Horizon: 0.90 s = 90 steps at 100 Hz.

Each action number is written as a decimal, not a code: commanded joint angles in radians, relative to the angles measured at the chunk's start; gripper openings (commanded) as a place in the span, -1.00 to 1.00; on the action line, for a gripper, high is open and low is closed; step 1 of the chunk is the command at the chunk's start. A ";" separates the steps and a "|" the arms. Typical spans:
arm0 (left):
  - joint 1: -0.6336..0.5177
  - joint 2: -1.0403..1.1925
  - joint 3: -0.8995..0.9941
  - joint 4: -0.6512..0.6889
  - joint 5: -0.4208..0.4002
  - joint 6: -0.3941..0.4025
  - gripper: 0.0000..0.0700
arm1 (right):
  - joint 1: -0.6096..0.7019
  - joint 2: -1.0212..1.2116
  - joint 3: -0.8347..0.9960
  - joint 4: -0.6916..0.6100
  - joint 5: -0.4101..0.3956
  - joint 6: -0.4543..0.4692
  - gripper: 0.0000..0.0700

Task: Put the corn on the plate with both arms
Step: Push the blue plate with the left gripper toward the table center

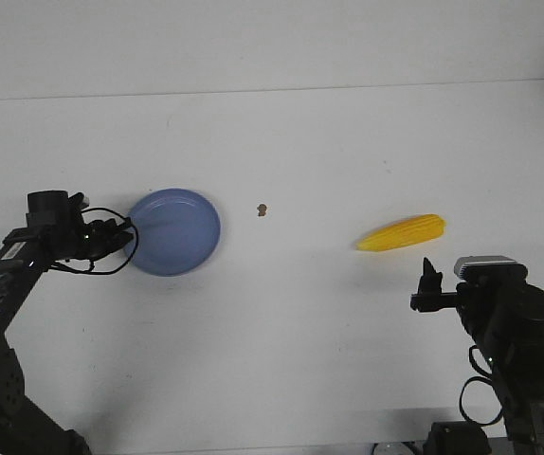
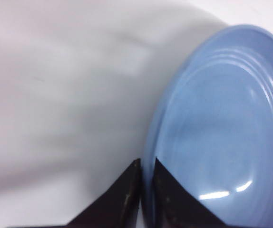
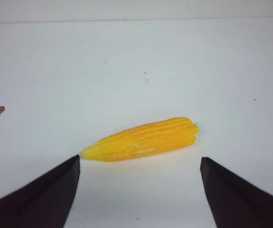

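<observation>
The right gripper (image 1: 430,282) is raised at the table's (image 1: 348,142) near right, fingers spread wide and empty. Just beyond it lies the one corn cob (image 1: 402,232), tip pointing toward the plate. At the left, the left gripper (image 1: 120,234) reaches in sideways, its fingers (image 2: 127,190) clenched on the rim of the single blue plate (image 1: 182,237). One small brown speck (image 1: 262,209) lies between plate and corn.

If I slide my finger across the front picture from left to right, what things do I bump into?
left gripper pinching the plate's rim → plate → small brown speck → corn → right gripper, open, just short of the corn.
</observation>
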 commanded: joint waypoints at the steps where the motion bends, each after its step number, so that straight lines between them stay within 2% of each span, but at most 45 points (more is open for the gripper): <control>1: -0.011 -0.042 0.016 -0.003 0.026 -0.009 -0.99 | 0.002 0.003 0.019 0.010 -0.002 0.000 0.52; 17: -0.076 -0.099 0.016 -0.011 0.044 -0.013 -0.99 | 0.002 0.003 0.019 0.010 -0.002 0.000 0.52; 57: -0.347 -0.077 0.015 0.042 0.032 -0.034 -0.99 | 0.002 0.003 0.019 0.010 -0.002 0.000 0.52; 90: -0.473 0.031 0.015 0.087 0.029 -0.065 -0.99 | 0.002 0.003 0.019 0.010 -0.002 0.000 0.52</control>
